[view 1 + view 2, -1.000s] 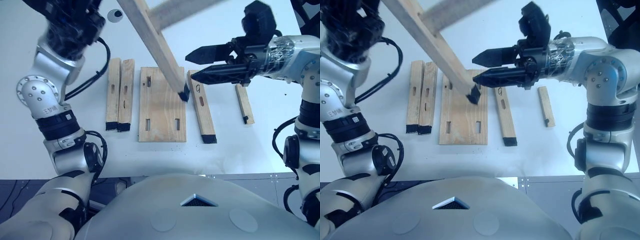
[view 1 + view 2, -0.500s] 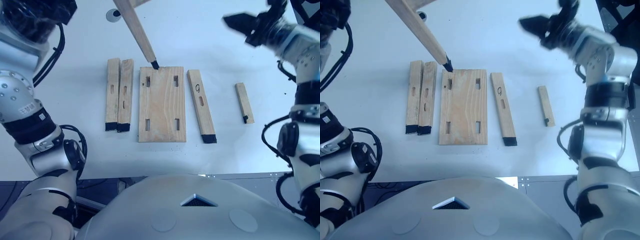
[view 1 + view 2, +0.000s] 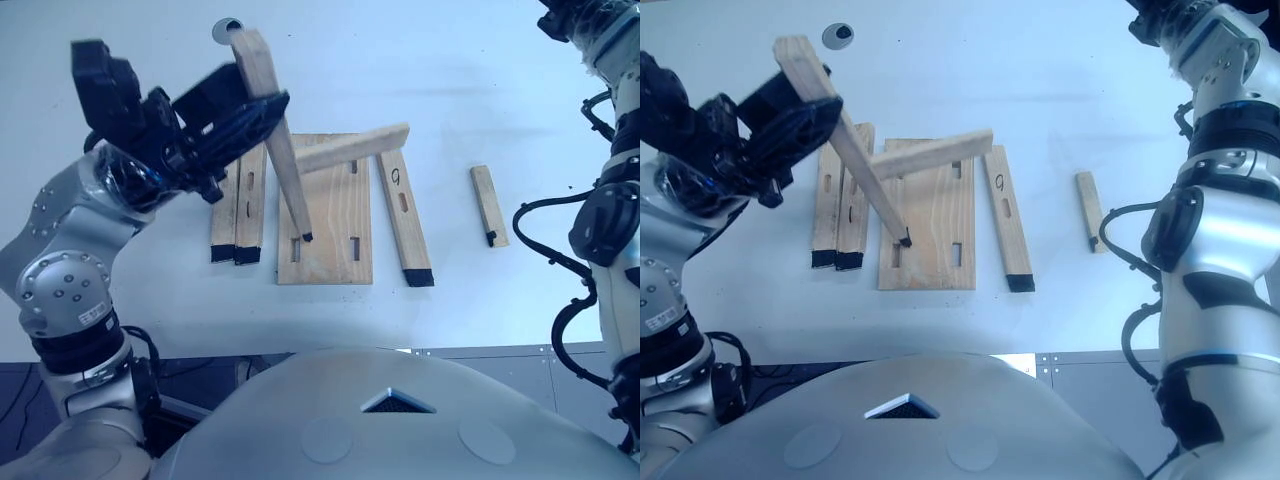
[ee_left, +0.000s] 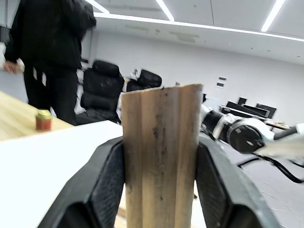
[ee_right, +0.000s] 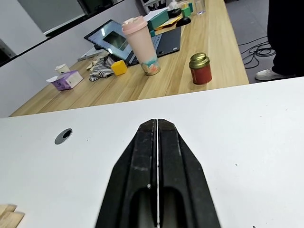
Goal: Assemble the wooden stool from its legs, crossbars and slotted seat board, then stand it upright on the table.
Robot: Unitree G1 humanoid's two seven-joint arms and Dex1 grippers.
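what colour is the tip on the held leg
Black tip on the leg, clearest in the left eye view.

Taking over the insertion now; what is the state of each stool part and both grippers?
left gripper: shut on held leg.
held leg: tilted, black tip by a seat board slot.
long crossbar: joined to held leg, off the table.
seat board: flat on table.
two legs: flat, left of board.
third leg: flat, right of board.
short crossbar: flat, far right.
right gripper: shut, empty.
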